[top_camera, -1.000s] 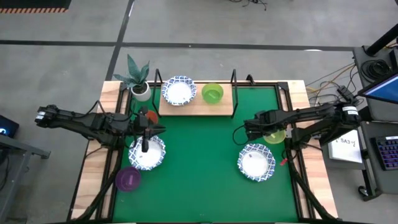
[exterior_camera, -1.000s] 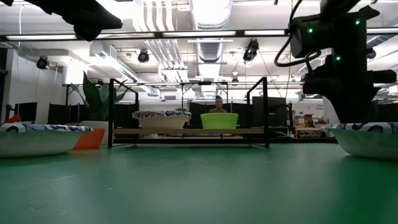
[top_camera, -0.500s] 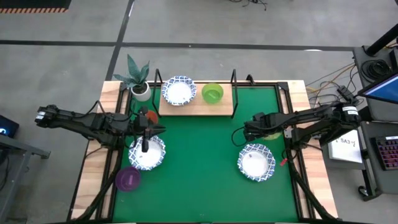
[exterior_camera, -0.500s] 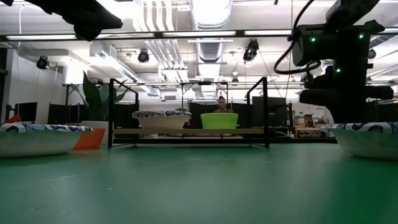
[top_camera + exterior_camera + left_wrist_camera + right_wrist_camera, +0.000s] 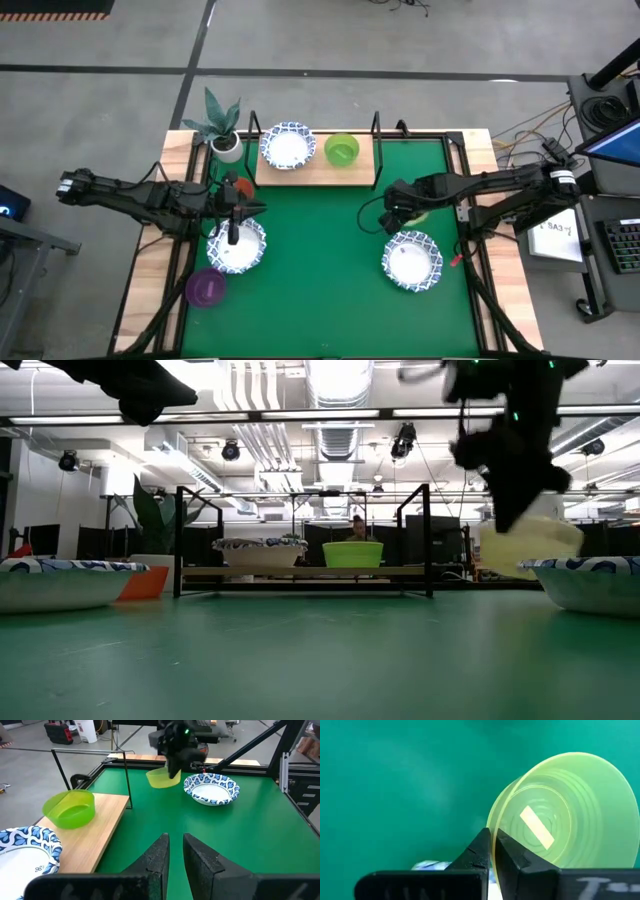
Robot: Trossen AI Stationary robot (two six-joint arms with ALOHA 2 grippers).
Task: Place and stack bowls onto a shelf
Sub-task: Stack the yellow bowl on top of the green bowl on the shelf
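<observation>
Our right hand (image 5: 492, 851) pinches the yellow-green bowl (image 5: 565, 810) by its rim, tilted above the mat so it can travel to the shelf (image 5: 312, 170) ahead. Our left hand (image 5: 172, 855), fingers nearly pressed together, waits above a patterned bowl (image 5: 237, 245).

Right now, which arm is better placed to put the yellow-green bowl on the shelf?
The right arm: its gripper already pinches the yellow-green bowl by the rim, lifted above the mat. The left gripper hangs over a patterned bowl, holding nothing.
</observation>
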